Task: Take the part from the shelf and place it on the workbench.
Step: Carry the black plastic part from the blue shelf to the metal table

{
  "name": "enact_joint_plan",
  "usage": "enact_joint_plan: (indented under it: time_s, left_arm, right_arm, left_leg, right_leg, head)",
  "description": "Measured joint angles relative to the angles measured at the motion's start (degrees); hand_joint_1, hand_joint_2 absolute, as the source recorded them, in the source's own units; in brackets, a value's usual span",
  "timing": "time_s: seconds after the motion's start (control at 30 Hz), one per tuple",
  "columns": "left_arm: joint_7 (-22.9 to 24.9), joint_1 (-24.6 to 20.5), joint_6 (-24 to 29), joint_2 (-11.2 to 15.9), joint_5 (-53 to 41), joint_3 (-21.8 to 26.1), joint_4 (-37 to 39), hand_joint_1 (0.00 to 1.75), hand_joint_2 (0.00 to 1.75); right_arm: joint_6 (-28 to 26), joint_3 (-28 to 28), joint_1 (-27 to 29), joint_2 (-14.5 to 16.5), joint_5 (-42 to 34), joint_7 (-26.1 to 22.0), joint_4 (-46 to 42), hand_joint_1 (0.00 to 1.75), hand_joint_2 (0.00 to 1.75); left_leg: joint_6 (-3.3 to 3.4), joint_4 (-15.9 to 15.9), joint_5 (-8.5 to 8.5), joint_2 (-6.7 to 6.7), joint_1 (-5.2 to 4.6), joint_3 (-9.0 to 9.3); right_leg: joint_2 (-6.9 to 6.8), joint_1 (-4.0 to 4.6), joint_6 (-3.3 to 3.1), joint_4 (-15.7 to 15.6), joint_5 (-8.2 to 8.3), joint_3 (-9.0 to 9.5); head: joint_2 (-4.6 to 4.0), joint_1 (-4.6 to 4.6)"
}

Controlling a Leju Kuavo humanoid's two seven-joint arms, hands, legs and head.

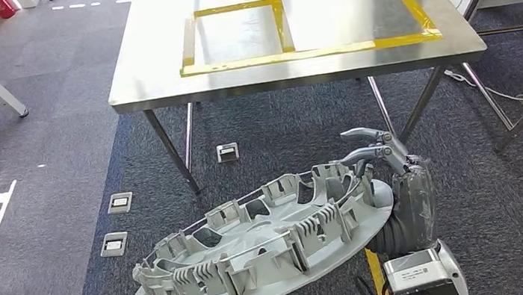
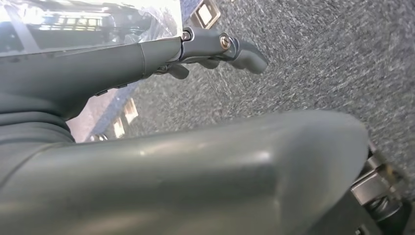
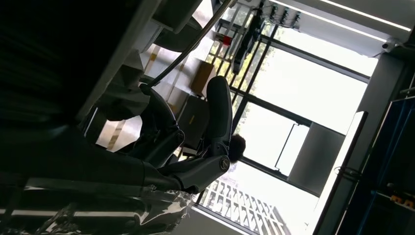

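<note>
Head view: right hand [image 1: 384, 159] grips the rim of the grey ribbed part [image 1: 255, 246], held tilted for carrying toward the steel workbench [image 1: 159, 70]; left hand is open and empty.

Part [image 1: 255, 246]: near rim just above the head view's bottom edge; the right hand shows at its right end. Counter [image 1: 158, 62]: far side cut by top edge. Left hand [image 2: 215, 49]: open and empty, its thumb blurred across the foreground.
</note>
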Motion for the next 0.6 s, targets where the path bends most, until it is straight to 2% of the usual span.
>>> enact_joint_plan:
  time_s: [0.07,0.1,0.17,0.2,0.23,0.27,0.3,0.37,0.4,0.43,0.5,0.53,0.6]
  left_arm:
    - [-0.04,-0.04,-0.01,-0.01,-0.01,0.00,-0.01,0.00,1.75]
    - [-0.04,-0.08,-0.01,-0.02,-0.02,0.00,-0.01,0.00,1.75]
    - [-0.05,-0.07,-0.01,-0.02,-0.02,0.00,-0.01,0.00,1.75]
    - [-0.05,0.01,-0.01,-0.02,-0.02,0.00,-0.01,0.00,1.75]
    - [-0.05,0.10,-0.01,-0.02,-0.02,0.00,-0.01,0.00,1.75]
    - [-0.05,0.15,-0.01,-0.02,-0.02,0.00,-0.01,0.00,1.75]
    - [-0.05,0.17,-0.01,-0.01,-0.02,0.00,-0.01,0.00,1.75]
    - [-0.05,0.15,-0.01,0.12,-0.02,0.00,0.01,0.00,1.75]
    - [-0.06,0.14,-0.01,0.16,-0.02,0.00,0.01,0.00,1.75]
    - [-0.04,0.14,-0.01,0.18,-0.02,0.00,0.01,0.00,1.75]
    - [-0.04,0.09,-0.01,0.11,-0.03,0.00,0.00,0.00,1.75]
    - [-0.04,0.03,0.01,0.11,-0.03,0.01,-0.01,0.00,1.75]
    - [-0.07,-0.06,0.03,0.09,-0.04,0.02,0.00,0.00,1.75]
  right_arm:
    - [0.00,-0.01,-0.07,0.02,-0.25,-0.18,0.02,1.75,1.75]
    - [0.00,-0.02,-0.08,0.02,-0.25,-0.22,0.02,1.75,1.75]
    - [0.00,-0.01,-0.06,0.02,-0.17,-0.25,0.06,1.75,1.75]
    - [-0.01,0.01,-0.04,0.02,-0.16,-0.25,0.10,1.75,1.75]
    - [-0.01,0.01,-0.03,0.02,-0.15,-0.24,0.14,1.75,1.75]
    - [-0.01,0.01,-0.04,0.02,-0.14,-0.24,0.15,1.75,1.75]
    - [-0.01,0.01,-0.04,0.02,-0.13,-0.24,0.17,1.75,1.75]
    - [-0.01,0.02,-0.07,0.02,-0.12,-0.25,0.19,1.75,1.75]
    - [-0.02,0.02,-0.07,0.02,-0.12,-0.24,0.21,1.75,1.75]
    - [-0.03,0.02,-0.06,0.03,-0.12,-0.24,0.22,1.75,1.75]
    - [-0.07,-0.01,-0.01,0.03,-0.11,-0.23,0.20,1.75,1.75]
    - [-0.09,-0.03,-0.04,0.02,-0.09,-0.23,0.19,1.75,1.75]
    - [-0.13,-0.05,-0.18,0.00,-0.09,-0.23,0.19,1.75,1.75]
  left_leg:
    - [-0.04,2.69,-1.71,0.05,0.10,-1.01]
    - [0.08,5.94,-3.21,0.04,0.01,-2.53]
    - [0.48,14.05,-6.01,0.03,-0.34,-6.78]
    - [0.77,16.68,-6.34,0.03,-0.52,-8.50]
    - [1.17,17.32,-5.55,0.01,-0.72,-9.37]
    - [1.71,15.74,-3.63,-0.03,-0.98,-9.26]
    - [2.47,12.47,-0.95,-0.22,-1.33,-8.36]
    - [4.01,6.46,2.84,-0.96,-1.99,-6.41]
    - [4.50,4.77,3.63,-1.27,-2.31,-5.79]
    - [4.73,4.28,3.60,-1.42,-2.50,-5.58]
    - [4.78,2.60,3.68,-1.20,-2.51,-4.88]
    - [4.79,1.52,3.75,-1.08,-2.32,-4.48]
    - [4.87,-0.21,3.95,-0.83,-1.91,-3.82]
  right_leg:
    - [0.32,0.11,-0.75,-0.03,-0.24,0.36]
    - [0.42,0.26,-1.03,-0.09,-0.37,0.59]
    - [0.75,0.73,-1.50,-0.13,-0.67,0.95]
    - [0.97,1.02,-1.72,-0.13,-0.81,1.13]
    - [1.25,1.32,-1.89,-0.13,-0.95,1.36]
    - [1.57,1.62,-2.01,-0.13,-1.09,1.63]
    - [1.86,1.86,-2.08,-0.15,-1.23,1.93]
    - [2.37,2.08,-1.97,-0.28,-1.39,2.31]
    - [2.55,2.02,-1.74,-0.37,-1.35,2.30]
    - [2.69,1.89,-1.43,-0.52,-1.22,2.19]
    - [2.75,1.79,-0.67,-0.87,-1.01,2.02]
    - [2.33,1.84,-0.34,-0.70,-1.27,1.82]
    - [1.15,1.92,0.18,2.54,-3.31,0.20]
  head:
    - [0.00,-0.69]
    - [0.00,-1.12]
    - [0.00,-1.76]
    - [0.00,-1.91]
    - [0.00,-1.99]
    - [0.00,-2.01]
    - [0.00,-2.03]
    - [0.00,-1.82]
    - [0.00,-1.84]
    - [0.00,-1.89]
    - [0.00,-2.28]
    - [0.00,-2.21]
    - [0.00,-1.66]
